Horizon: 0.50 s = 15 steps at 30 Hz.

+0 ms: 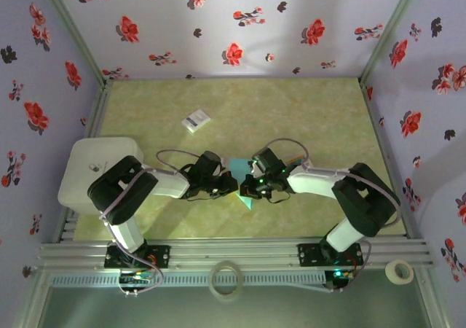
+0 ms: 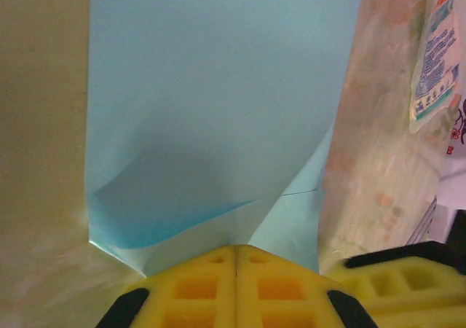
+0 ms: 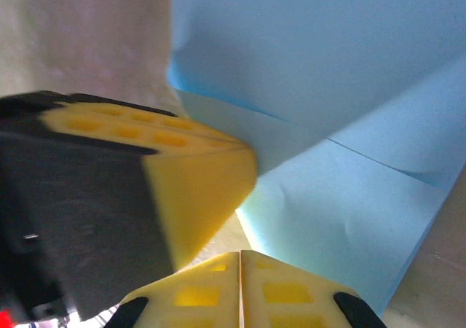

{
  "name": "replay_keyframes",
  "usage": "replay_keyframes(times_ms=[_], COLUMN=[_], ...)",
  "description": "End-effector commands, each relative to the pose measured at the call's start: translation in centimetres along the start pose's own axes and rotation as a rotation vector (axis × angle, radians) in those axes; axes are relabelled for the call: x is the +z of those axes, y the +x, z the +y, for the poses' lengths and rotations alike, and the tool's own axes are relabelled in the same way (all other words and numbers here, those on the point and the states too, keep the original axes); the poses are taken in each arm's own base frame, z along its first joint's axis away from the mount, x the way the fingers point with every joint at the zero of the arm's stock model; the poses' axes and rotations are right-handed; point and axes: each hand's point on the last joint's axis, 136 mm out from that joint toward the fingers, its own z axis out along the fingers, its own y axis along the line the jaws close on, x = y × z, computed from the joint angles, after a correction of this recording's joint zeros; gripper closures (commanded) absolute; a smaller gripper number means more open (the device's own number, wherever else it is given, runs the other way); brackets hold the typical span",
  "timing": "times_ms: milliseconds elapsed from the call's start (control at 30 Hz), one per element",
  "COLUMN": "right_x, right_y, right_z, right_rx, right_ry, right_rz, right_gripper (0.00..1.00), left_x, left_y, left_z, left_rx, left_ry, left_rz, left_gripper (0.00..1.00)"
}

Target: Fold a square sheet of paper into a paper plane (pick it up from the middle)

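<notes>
Touching teal sheet, left hand, right hand closed, grip unclear; left wrist adds printed card.

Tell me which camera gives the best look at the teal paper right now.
Left wrist: the teal paper spans the frame, both side edges and folded layers plain. Right wrist shows it close, partly behind the left hand. Top external catches small teal corners.

A robotics lab's test booth — flower-printed walls box in a tabletop, with two robot arms bolted to an aluminium rail and tape rolls lying in front.
</notes>
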Motion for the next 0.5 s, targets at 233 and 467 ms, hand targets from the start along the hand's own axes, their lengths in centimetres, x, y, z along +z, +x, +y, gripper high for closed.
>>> replay_keyframes(times_ms=[233,467], right_x=[0.9,1.0], right_y=[2.8,2.6], right_z=[-5.5,-5.5], right_rx=[0.079,0.074], right_ry=[0.139,0.136], right_rz=[0.059,0.051], right_gripper=[0.94,0.95], left_x=[-0.9,-2.2], left_y=[-0.6,-0.8], left_z=[-1.5,-2.9], left_rx=[0.068,0.074], left_ry=[-0.007,-0.020], left_rz=[0.000,-0.015], left_gripper=[0.95,0.95])
